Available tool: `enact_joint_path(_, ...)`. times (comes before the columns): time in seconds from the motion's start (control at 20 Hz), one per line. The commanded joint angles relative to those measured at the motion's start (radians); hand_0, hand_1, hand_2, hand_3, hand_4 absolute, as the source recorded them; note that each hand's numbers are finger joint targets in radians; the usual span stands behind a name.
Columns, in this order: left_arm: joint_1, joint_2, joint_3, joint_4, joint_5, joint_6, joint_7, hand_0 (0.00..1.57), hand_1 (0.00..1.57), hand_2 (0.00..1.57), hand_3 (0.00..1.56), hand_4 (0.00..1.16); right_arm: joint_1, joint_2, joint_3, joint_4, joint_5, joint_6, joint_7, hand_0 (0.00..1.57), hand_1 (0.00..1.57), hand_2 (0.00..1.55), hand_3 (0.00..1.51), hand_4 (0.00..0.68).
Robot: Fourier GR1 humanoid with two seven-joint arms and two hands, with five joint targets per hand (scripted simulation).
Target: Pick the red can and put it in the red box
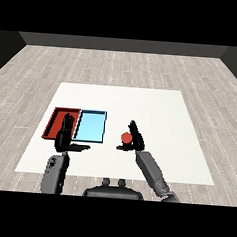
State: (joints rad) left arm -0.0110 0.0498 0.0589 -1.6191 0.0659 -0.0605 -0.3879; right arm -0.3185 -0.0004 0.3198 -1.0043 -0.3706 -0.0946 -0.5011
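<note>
Two hands, left hand [64, 137] open, right hand [135, 138] open beside one red can [126, 137], two trays

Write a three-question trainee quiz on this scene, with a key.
1. True or false: the can lies in the red tray.
2. Which tray is nearer the can: A) red, B) blue?
3. Fill in: the can is beside the ___ hand.

Key:
1. False; it is on the table, right of both trays.
2. B.
3. Right; the left hand is open by the red tray.
</note>
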Motion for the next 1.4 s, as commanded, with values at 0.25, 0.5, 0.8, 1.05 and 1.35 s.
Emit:
enact_joint_path(0.25,-0.015,0.003,0.007,0.064,-0.010,-0.010,-0.053,0.00,0.00,0.00,0.00,0.00,-0.016,0.000,0.020,-0.029,0.043,-0.222,0.118,1.57,1.57,1.52,1.47,0.582)
enact_joint_path(0.5,-0.006,0.017,0.011,-0.003,-0.011,0.000,-0.019,0.00,0.00,0.00,0.00,0.00,-0.086,-0.005,-0.054,0.154,0.074,-0.186,0.117,1.57,1.57,1.49,1.44,0.570)
enact_joint_path(0.8,-0.016,0.010,0.013,0.018,-0.007,0.001,-0.023,0.00,0.00,0.00,0.00,0.00,-0.016,-0.022,-0.040,0.000,0.132,-0.207,0.202,1.57,1.57,1.49,1.43,0.575)
enact_joint_path(1.05,-0.010,-0.021,-0.028,-0.043,-0.019,0.030,0.041,0.00,0.00,0.00,0.00,0.00,-0.011,0.000,-0.052,-0.023,0.154,-0.205,0.230,1.57,1.57,1.49,1.43,0.582)
enact_joint_path(1.35,-0.003,0.014,0.018,0.078,0.001,-0.025,-0.069,0.00,0.00,0.00,0.00,0.00,-0.049,0.000,-0.057,-0.054,0.162,-0.256,0.245,1.57,1.57,1.48,1.41,0.595)
